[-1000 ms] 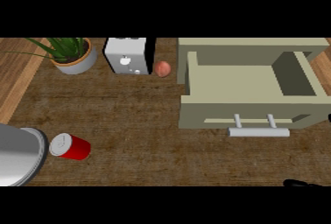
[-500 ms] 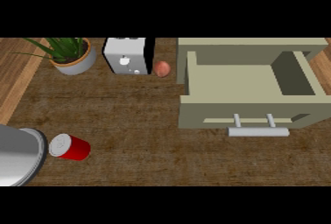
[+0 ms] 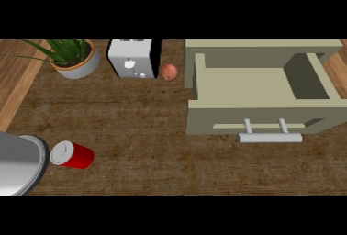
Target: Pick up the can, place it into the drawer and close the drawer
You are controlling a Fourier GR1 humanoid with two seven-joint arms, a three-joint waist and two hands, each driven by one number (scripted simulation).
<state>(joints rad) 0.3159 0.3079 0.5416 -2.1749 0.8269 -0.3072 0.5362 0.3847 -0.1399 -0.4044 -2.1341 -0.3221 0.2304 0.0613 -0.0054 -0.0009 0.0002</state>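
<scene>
A red can (image 3: 73, 155) with a pale lid stands upright on the dark counter at the lower left. The beige drawer (image 3: 261, 117) stands pulled open at the right, its inside bare, with a pale bar handle (image 3: 270, 137) on its front. Neither hand shows in the head view.
A large grey metal bowl (image 3: 17, 163) sits at the left edge, right beside the can. At the back stand a potted plant (image 3: 70, 56), a white toaster (image 3: 133, 58) and a brown egg-shaped object (image 3: 169, 71). A lighter wooden strip (image 3: 12, 87) runs along the left.
A dark hand tip that showed at the lower right edge one second ago has gone out of view. The can and drawer have not moved.
</scene>
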